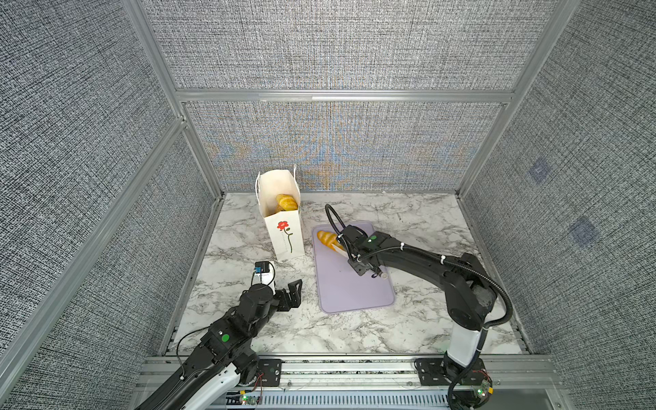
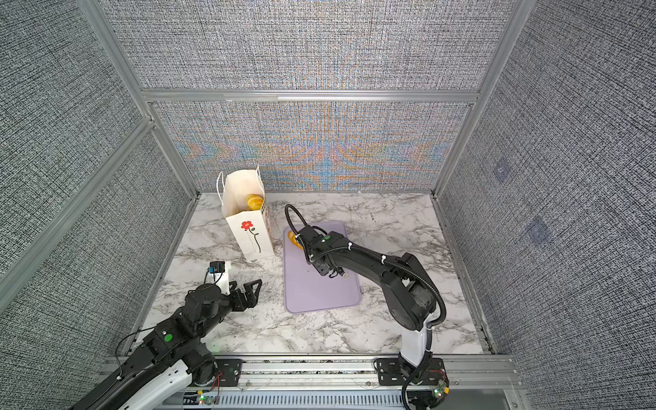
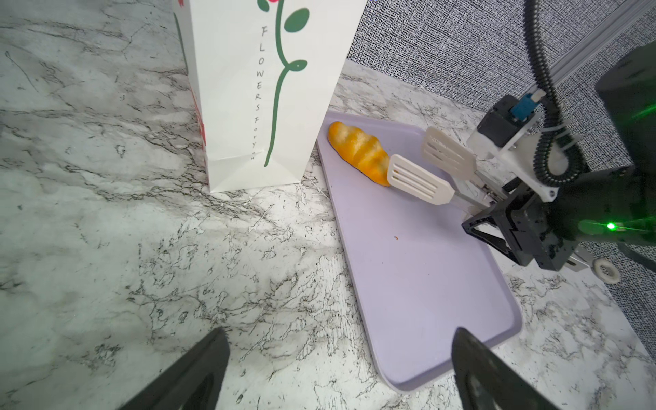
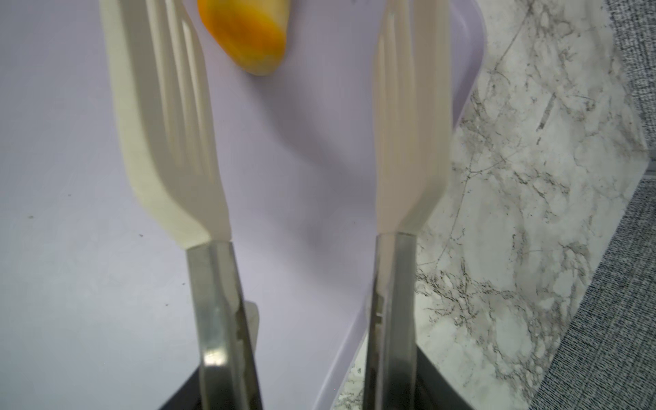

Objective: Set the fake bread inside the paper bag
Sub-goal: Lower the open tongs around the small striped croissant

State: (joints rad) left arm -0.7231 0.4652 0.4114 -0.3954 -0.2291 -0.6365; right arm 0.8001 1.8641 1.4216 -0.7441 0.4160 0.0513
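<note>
Tray [image 1: 355, 291] holds one bread roll [image 1: 327, 238] beside one paper bag [image 1: 284, 238].

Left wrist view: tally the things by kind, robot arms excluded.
Paper bag: 1
Fake bread: 1
Purple tray: 1
White tongs: 1
Total: 4

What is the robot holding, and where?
The right gripper holds white tongs by their metal handles; their blades are not squeezing the bread. The left gripper holds nothing.
</note>
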